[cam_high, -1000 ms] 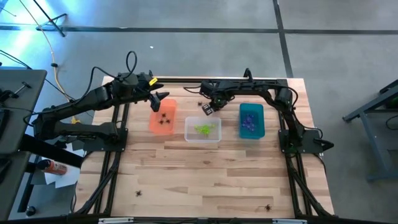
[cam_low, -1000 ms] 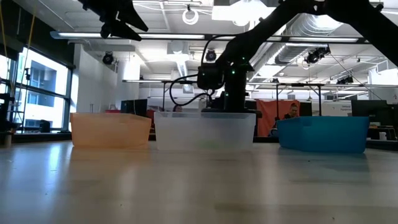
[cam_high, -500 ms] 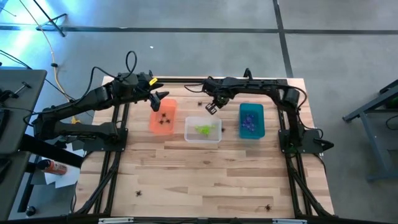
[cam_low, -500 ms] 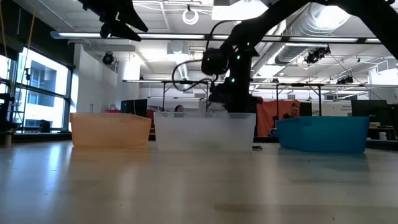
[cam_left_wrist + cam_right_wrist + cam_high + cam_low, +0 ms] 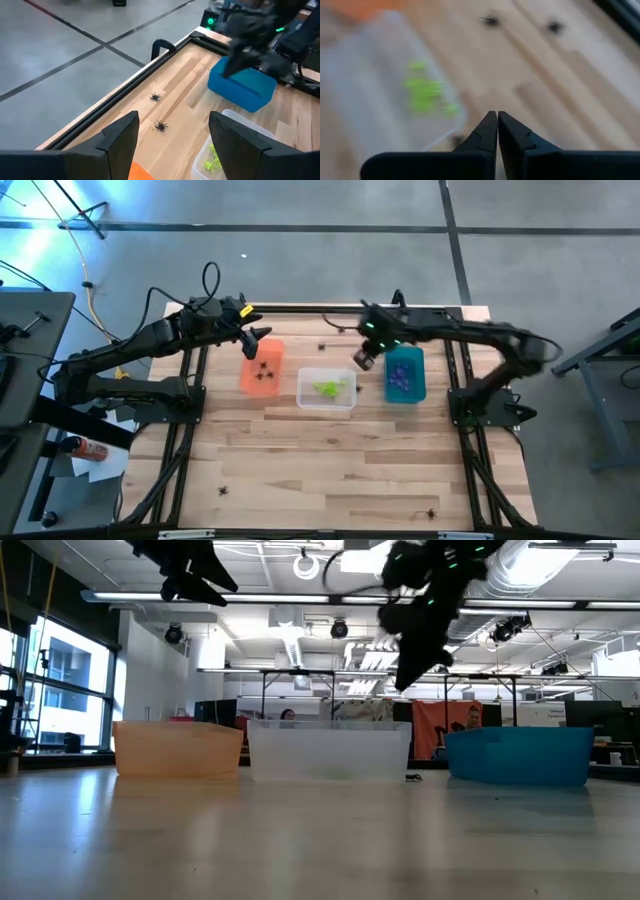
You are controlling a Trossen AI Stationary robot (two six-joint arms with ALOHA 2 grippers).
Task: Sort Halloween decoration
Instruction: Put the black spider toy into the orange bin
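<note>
My left gripper [image 5: 255, 340] [image 5: 172, 137] hangs open above the far end of the orange bin [image 5: 262, 367], which holds black spiders. My right gripper [image 5: 362, 360] [image 5: 497, 116] [image 5: 402, 687] is shut, raised well above the table over the gap between the clear bin [image 5: 326, 388] and the teal bin [image 5: 404, 374]. I see nothing between its fingers. Lime green spiders [image 5: 422, 90] lie in the clear bin and purple ones [image 5: 402, 378] in the teal bin. Two black spiders [image 5: 155, 96] [image 5: 161, 125] lie on the table beyond the bins. Another dark one [image 5: 410, 777] lies between the clear and teal bins.
Two more small black spiders lie near the table's near edge [image 5: 222, 490] [image 5: 432, 512]. The three bins stand in a row across the far half of the table. A black frame rail [image 5: 350, 308] runs along the far edge. Bare wood [image 5: 330, 460] spreads across the near half.
My right gripper has risen from table height behind the clear bin to well above the bins and swung toward the table's right, toward the teal bin. My left arm has kept still.
</note>
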